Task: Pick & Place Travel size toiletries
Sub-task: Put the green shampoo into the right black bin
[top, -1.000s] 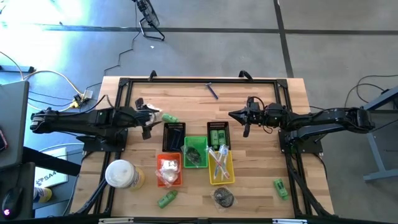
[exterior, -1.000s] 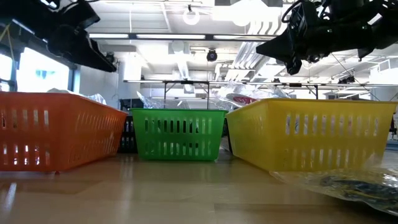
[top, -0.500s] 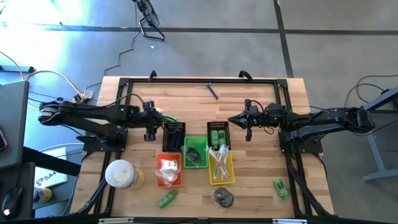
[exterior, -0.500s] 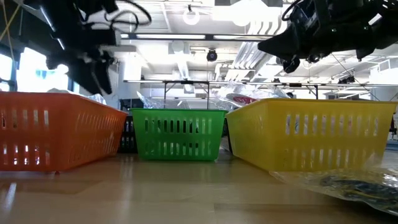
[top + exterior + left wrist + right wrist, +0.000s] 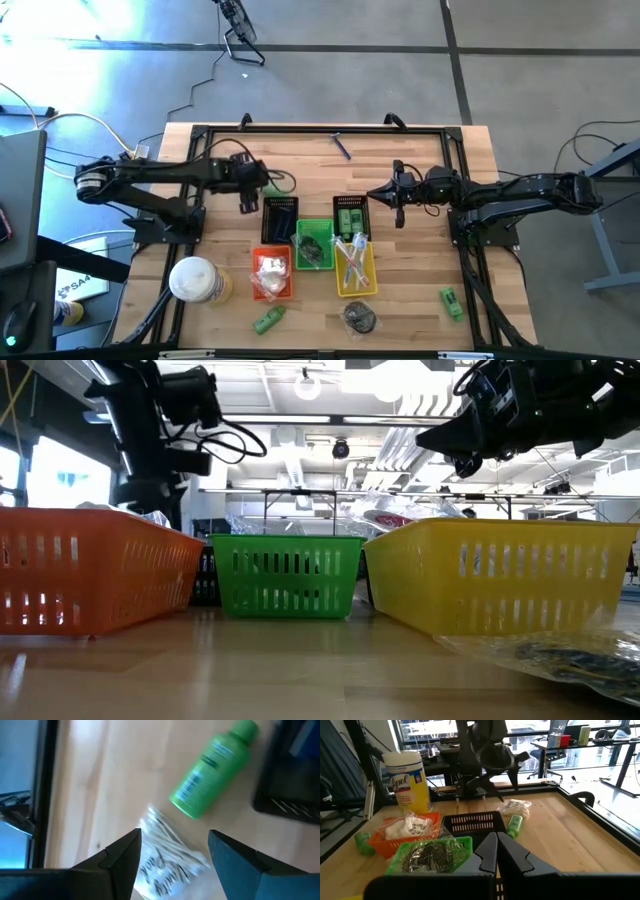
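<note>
Left gripper (image 5: 172,855) has swung in, spread wide over the cotton-swab packet (image 5: 167,857), green bottle (image 5: 212,767) beside.

Both arms are matte black, built of slim tubular links and bulkier joint housings. Thin black cables loop loosely beside the left hand (image 5: 247,192). The right hand (image 5: 391,197) ends in two dark, wedge-shaped fingers (image 5: 487,854).

white packet — orange basket (image 5: 95,568)
</note>
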`<state>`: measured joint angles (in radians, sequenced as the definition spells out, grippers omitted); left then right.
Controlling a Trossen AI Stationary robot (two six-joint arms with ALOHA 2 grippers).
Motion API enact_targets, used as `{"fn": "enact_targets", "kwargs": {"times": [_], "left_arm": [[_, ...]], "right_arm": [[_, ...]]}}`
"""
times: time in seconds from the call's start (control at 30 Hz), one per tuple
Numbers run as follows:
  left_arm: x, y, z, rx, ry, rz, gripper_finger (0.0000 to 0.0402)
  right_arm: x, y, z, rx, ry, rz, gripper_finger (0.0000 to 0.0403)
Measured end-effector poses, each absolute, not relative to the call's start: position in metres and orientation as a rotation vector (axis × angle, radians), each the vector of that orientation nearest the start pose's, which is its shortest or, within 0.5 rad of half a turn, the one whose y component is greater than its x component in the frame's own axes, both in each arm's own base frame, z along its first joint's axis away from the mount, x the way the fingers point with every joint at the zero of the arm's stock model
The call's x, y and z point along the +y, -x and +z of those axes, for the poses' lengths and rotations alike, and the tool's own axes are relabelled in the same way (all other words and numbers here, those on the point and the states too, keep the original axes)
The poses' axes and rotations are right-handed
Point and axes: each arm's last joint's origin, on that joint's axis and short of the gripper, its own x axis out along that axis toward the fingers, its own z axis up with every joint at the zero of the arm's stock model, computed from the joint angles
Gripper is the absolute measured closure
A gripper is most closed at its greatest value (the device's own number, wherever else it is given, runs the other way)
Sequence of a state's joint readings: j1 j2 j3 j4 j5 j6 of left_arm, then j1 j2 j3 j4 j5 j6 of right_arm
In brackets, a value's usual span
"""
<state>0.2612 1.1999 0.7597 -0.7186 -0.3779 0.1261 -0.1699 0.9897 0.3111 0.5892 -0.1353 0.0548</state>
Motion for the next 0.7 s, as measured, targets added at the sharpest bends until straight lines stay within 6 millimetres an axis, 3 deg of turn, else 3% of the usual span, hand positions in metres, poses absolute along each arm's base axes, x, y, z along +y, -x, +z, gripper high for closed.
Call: {"fn": "enact_targets", "kwargs": {"times": [0.13, 0.37, 0.7], "left_arm": [[0.076, -0.197, 0.214, 1.199, -0.145, 0.502, 0.0207], [0.085, -0.194, 0.211, 1.169, 0.02, 0.317, 0.0265], [0.103, -0.195, 0.198, 1.177, 0.176, 0.215, 0.0389]], "right_arm": [[-0.03, -0.197, 0.208, 0.087, -0.068, -0.039, 0.0401], [-0.03, -0.197, 0.208, 0.088, -0.061, -0.039, 0.0401], [-0.03, -0.197, 0.207, 0.098, -0.044, -0.038, 0.0401]]}}
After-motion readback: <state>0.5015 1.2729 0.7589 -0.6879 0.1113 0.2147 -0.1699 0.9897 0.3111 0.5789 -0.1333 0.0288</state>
